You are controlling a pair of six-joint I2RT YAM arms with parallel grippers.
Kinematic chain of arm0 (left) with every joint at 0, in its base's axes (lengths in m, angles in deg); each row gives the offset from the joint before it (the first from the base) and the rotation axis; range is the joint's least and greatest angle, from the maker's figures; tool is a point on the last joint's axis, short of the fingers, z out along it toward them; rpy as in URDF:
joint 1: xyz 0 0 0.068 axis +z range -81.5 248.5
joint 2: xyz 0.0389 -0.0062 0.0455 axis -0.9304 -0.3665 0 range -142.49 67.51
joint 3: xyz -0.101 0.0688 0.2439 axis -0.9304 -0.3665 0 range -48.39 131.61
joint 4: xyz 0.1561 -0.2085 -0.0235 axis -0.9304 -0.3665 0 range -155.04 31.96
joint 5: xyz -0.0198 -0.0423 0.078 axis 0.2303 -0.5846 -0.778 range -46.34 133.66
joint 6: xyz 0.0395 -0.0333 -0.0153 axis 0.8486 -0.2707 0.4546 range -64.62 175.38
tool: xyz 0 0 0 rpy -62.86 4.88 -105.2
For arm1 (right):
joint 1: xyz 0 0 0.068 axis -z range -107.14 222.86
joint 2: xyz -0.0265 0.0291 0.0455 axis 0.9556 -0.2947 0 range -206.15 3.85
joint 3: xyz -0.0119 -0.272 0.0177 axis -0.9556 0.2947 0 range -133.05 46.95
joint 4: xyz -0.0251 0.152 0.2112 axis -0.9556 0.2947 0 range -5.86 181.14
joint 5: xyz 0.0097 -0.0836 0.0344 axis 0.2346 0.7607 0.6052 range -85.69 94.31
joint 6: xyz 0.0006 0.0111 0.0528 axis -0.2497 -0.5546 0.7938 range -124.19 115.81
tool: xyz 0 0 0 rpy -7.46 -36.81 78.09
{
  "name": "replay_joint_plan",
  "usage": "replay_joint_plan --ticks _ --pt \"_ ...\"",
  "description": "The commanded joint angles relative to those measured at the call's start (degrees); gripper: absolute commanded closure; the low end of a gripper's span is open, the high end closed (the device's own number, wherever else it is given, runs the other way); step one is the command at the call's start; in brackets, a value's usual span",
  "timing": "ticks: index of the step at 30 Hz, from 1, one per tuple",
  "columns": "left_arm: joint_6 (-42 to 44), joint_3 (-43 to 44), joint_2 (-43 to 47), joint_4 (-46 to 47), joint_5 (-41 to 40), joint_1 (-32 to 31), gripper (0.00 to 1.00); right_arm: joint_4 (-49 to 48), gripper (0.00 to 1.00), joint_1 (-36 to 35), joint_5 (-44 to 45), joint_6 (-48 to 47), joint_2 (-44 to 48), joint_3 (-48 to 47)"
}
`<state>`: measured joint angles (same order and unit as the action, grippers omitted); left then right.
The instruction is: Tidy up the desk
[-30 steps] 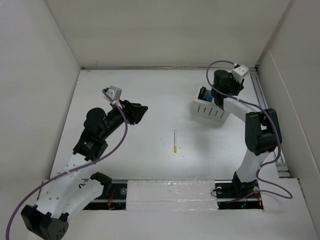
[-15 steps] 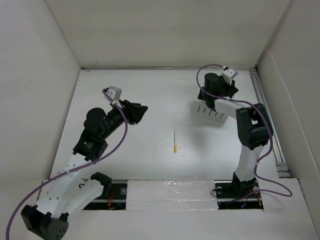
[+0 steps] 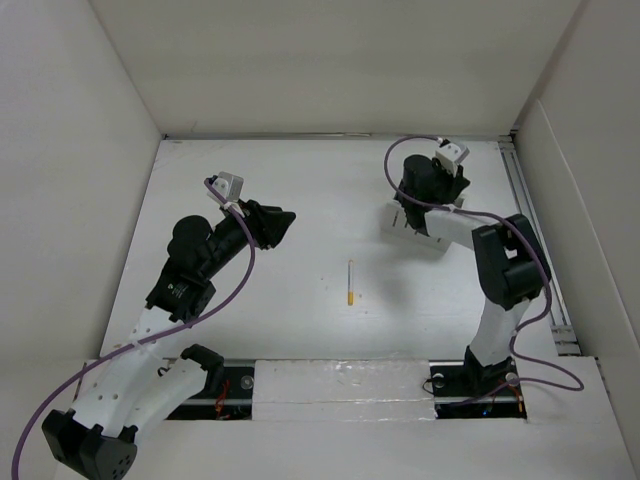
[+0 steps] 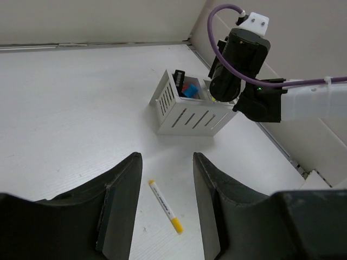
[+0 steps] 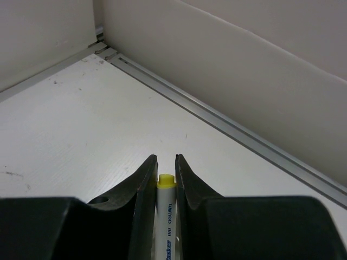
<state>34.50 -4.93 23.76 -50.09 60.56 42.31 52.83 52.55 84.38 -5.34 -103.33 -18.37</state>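
- Desk [image 3: 300, 200]: panels [image 3: 330, 70] on the left, back and right; rail [image 3: 530, 230] along the right edge.
- Organizer [image 4: 187, 114]: on the desk, right rear, near the rail.
- Pen [image 3: 350, 282]: flat on the desk, centre, in front and left of the organizer, well apart.
- Marker [image 5: 165, 187]: between the right gripper's [image 5: 165, 162] fingers, above the organizer.
- Left gripper [image 4: 166, 157]: over the desk's left half, pen ahead of it.
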Motion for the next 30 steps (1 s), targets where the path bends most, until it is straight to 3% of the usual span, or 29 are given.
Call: replay_joint_plan --ticks 1,5,9,17,19,22,24,30 --pt "0.0 0.0 0.7 3.1 0.4 -0.2 0.61 -2.6 0.78 -1.6 0.7 0.0 4.7 1.5" --pt "0.0 0.0 0.9 3.1 0.2 -0.2 0.61 3.0 0.75 -2.6 -0.9 5.4 8.7 2.7" --pt "0.0 0.0 0.6 3.2 0.8 -0.2 0.61 15.3 0.73 -2.6 -6.3 15.6 14.4 2.3" --pt "0.2 0.2 0.9 3.0 0.5 -0.2 0.61 21.8 0.70 1.9 -35.4 22.7 26.4 7.4" --pt "0.3 0.1 1.0 2.8 -0.4 -0.2 0.62 23.4 0.73 1.9 -43.9 23.5 28.1 8.5" --pt "0.2 0.3 0.6 2.8 0.2 -0.2 0.62 26.1 1.00 1.3 -56.7 23.9 31.1 9.3" --pt "0.1 0.1 1.3 3.0 0.5 -0.2 0.62 25.3 1.00 -1.7 -64.1 23.8 33.2 12.0" --pt "0.1 0.0 1.8 2.8 0.4 -0.2 0.62 30.1 1.00 -12.5 -65.6 25.4 32.8 16.4"
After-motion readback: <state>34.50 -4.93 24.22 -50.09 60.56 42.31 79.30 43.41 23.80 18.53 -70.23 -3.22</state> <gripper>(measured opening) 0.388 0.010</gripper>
